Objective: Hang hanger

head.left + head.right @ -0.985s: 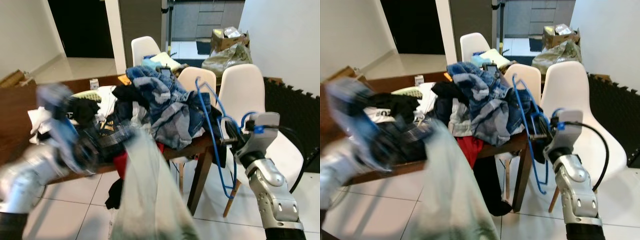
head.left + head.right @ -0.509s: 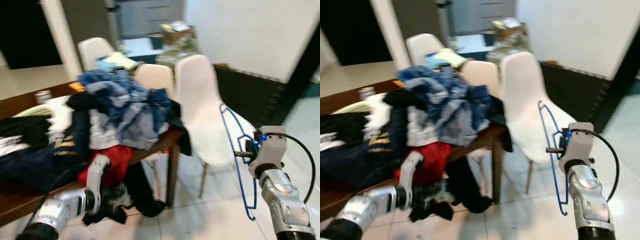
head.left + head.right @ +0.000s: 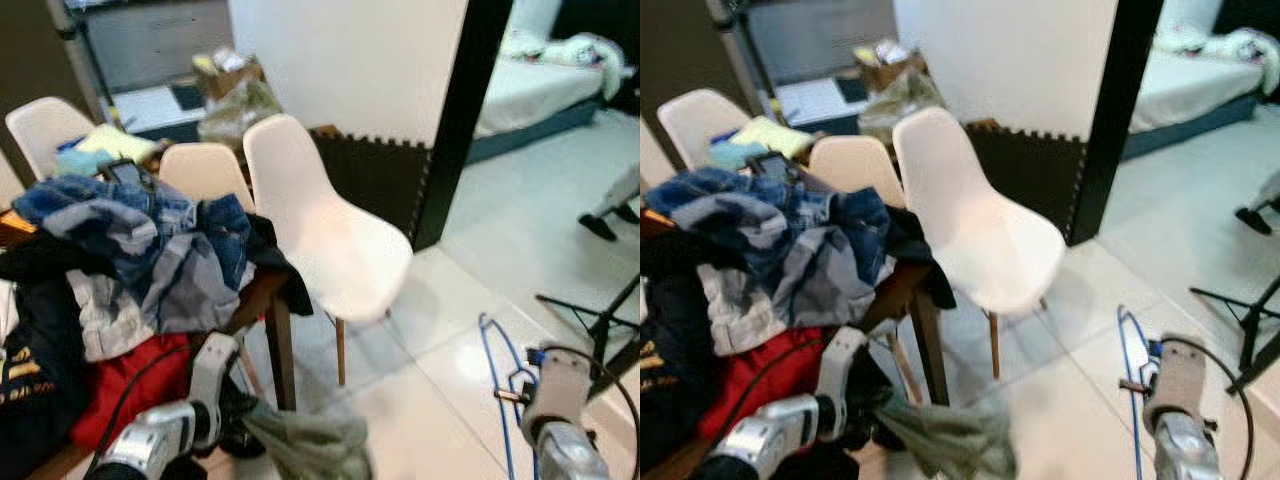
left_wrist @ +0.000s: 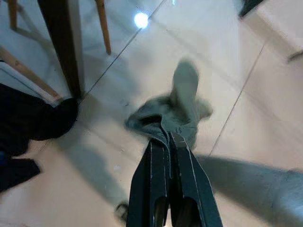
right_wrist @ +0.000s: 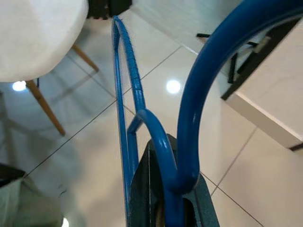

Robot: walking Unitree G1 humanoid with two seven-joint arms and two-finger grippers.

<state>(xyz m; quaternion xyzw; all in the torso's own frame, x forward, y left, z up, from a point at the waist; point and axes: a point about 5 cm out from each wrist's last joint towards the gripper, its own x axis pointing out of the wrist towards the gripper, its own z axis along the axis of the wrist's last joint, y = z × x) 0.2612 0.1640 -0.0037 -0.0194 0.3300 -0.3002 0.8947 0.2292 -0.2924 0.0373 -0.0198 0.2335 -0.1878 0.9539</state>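
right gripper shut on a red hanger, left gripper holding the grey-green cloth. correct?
Not quite: the hanger in the right gripper is blue, not red, as the right wrist view shows. The left gripper does hold the grey-green cloth.

A dark wooden table [image 3: 902, 292] stands at the left, its near right corner and leg showing. Heaped directly on it are clothes: blue denim garments [image 3: 770, 225] on top, a red piece [image 3: 765, 375] hanging over the near edge, and dark fabric [image 3: 25, 350] at the far left. Pale glossy floor tiles [image 3: 440, 350] spread to the right.
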